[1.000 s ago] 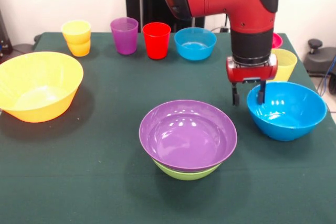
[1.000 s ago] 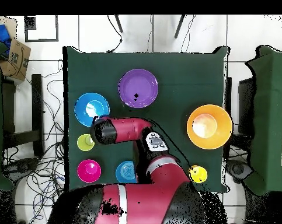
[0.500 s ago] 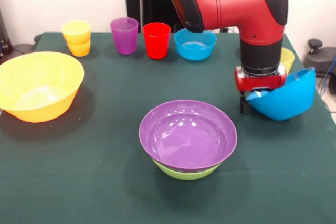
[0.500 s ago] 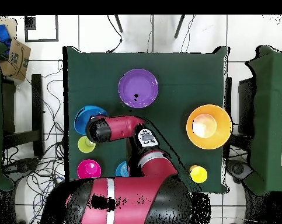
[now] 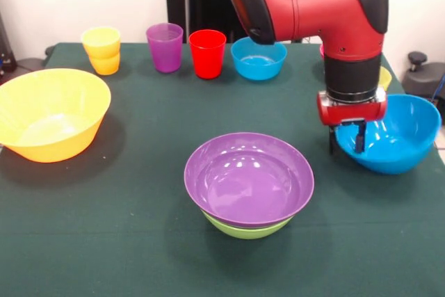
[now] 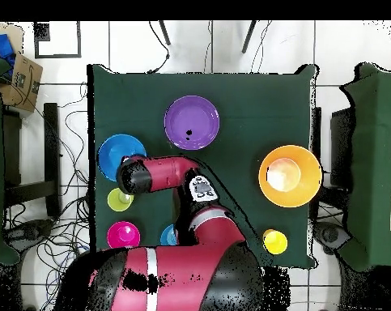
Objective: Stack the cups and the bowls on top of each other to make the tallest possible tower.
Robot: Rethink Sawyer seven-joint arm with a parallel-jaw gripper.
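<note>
My gripper (image 5: 345,145) is partly open astride the near rim of the large blue bowl (image 5: 396,140), one finger inside and one outside. The bowl sits roughly level at the table's right side; whether its base touches the cloth I cannot tell. In the overhead view the blue bowl (image 6: 117,154) lies beside my wrist, which hides the gripper. The tower is a purple bowl (image 5: 248,175) nested in a green bowl (image 5: 247,229) at the table's middle. The wide orange bowl (image 5: 49,113) stands at the left.
Along the far edge stand two stacked orange-yellow cups (image 5: 101,50), a purple cup (image 5: 165,46), a red cup (image 5: 207,52) and a small blue bowl (image 5: 258,57). A pale yellow cup (image 5: 381,76) peeks out behind my arm. A red-pink bowl (image 6: 123,235) lies near the robot's base.
A second ago the gripper stood open astride the blue bowl's rim. It then shut and lifted the bowl tilted; now the bowl has swung back level and shifted right.
</note>
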